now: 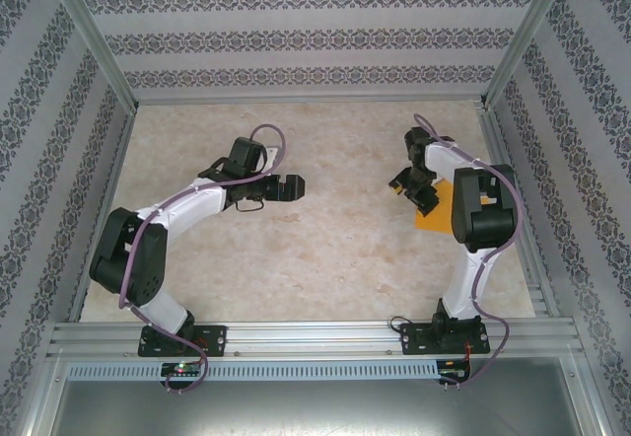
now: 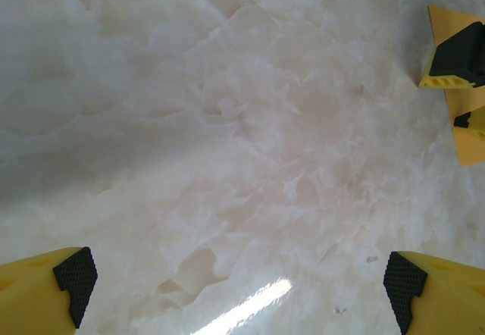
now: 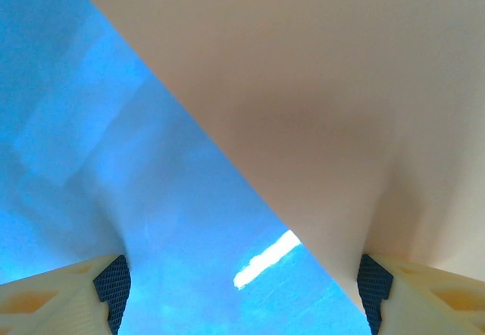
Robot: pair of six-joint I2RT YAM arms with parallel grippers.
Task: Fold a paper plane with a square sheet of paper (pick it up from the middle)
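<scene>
1. Square sheet of paper (image 1: 434,221), bright orange, lies flat on the surface (image 1: 325,249) at the right side, partly under the right arm.
2. Right hand (image 1: 414,191) sits low over the sheet's edge, fingers wide apart.
3. Left hand (image 1: 294,187) hovers mid-surface, well apart from the sheet, fingers spread wide.

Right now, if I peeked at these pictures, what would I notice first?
The bright orange square sheet of paper jumps out, lying on the pale table at its right side. The right hand is down over it with fingers spread wide. The left hand hangs open near the middle, above the table.
</scene>
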